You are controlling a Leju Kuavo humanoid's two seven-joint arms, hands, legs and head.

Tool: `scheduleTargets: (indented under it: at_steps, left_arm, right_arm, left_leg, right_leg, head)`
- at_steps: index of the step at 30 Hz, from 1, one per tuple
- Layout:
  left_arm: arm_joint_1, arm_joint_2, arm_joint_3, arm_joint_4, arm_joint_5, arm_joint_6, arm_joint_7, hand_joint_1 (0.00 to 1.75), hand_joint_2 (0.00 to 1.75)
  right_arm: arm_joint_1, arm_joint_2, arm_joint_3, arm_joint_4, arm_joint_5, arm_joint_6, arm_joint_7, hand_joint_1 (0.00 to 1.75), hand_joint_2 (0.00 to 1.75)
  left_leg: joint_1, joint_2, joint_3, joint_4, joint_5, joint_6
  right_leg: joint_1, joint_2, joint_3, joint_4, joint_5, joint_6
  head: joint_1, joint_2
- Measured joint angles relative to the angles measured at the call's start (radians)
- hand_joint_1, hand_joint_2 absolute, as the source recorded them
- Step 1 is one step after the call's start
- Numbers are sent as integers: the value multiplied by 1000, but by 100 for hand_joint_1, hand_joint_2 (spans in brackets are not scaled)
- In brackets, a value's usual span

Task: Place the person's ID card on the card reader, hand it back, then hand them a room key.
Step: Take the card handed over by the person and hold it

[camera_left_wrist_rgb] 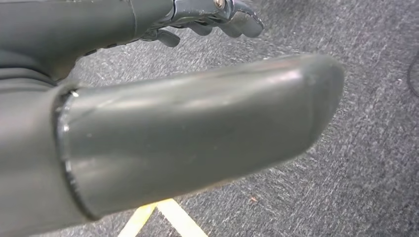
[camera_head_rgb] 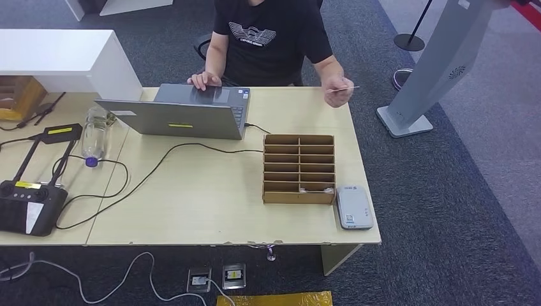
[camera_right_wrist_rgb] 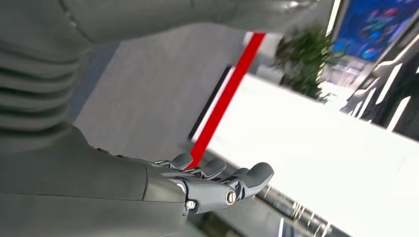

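A person in a black T-shirt sits at the far side of the table (camera_head_rgb: 210, 210) and holds out a thin ID card (camera_head_rgb: 344, 88) in one hand over the table's far right corner. The white card reader (camera_head_rgb: 354, 207) lies at the near right edge of the table. Beside it stands a cardboard slot box (camera_head_rgb: 298, 169) with a pale card (camera_head_rgb: 316, 189) in a front slot. My left hand (camera_left_wrist_rgb: 197, 123) hangs over grey carpet, its fingers (camera_left_wrist_rgb: 232, 17) loosely extended and holding nothing. My right hand (camera_right_wrist_rgb: 212, 185) also holds nothing, fingers stretched out.
A grey laptop (camera_head_rgb: 182, 118) stands open in front of the person, its cable trailing across the table. A plastic bottle (camera_head_rgb: 96, 134) and a black device (camera_head_rgb: 25, 207) lie at the left. A grey kiosk stand (camera_head_rgb: 434, 64) rises right of the table.
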Motion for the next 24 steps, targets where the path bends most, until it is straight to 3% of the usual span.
scheduleTargets:
  at_steps: [3,5,7,9,12,15,19,24]
  left_arm:
    - [-2,9,0,0,-4,-8,-6,0,0]
    - [-5,11,0,0,-6,-8,-10,0,0]
    - [-8,11,0,0,-10,-11,-14,0,0]
    - [-15,10,0,0,-17,-20,-19,0,0]
    - [-22,9,0,-2,-23,-43,-28,0,0]
    - [-15,9,0,-2,-25,-59,-38,0,0]
    - [-4,12,0,-2,-19,-58,-46,0,0]
    - [0,14,0,-2,-10,-60,-54,0,0]
  right_arm:
    - [-76,-206,41,55,-252,7,-109,0,175]
    - [-213,-355,116,142,-383,41,-215,0,175]
    - [-467,-458,256,260,-388,147,-309,0,175]
    - [-789,-516,440,402,-286,315,-384,0,175]
    - [-1211,-513,732,646,-89,540,-441,0,175]
    - [-1450,-473,986,831,-20,628,-424,0,175]
    - [-1596,-438,1249,962,-44,682,-366,0,175]
    - [-1643,-426,1503,1024,-80,718,-317,0,175]
  left_leg:
    - [-2,3,-6,0,0,1]
    - [-4,5,-16,-1,0,2]
    - [-6,5,-21,-1,1,4]
    - [-7,-1,-24,-1,4,6]
    - [-3,-23,-29,0,13,6]
    - [1,-43,-25,1,21,4]
    - [2,-48,-25,2,23,3]
    - [1,-37,-23,1,19,2]
  right_leg:
    - [-2,4,0,0,2,3]
    - [-3,6,1,1,3,5]
    - [-5,6,0,2,4,6]
    - [-6,0,-1,4,5,7]
    - [-4,-22,-2,3,5,8]
    - [0,-41,-7,2,5,7]
    - [1,-45,-11,2,5,6]
    - [1,-34,-12,0,5,6]
  head:
    - [-1,0]
    - [0,0]
    - [0,0]
    - [-6,0]
    - [-9,0]
    - [-8,0]
    - [-9,0]
    - [-9,0]
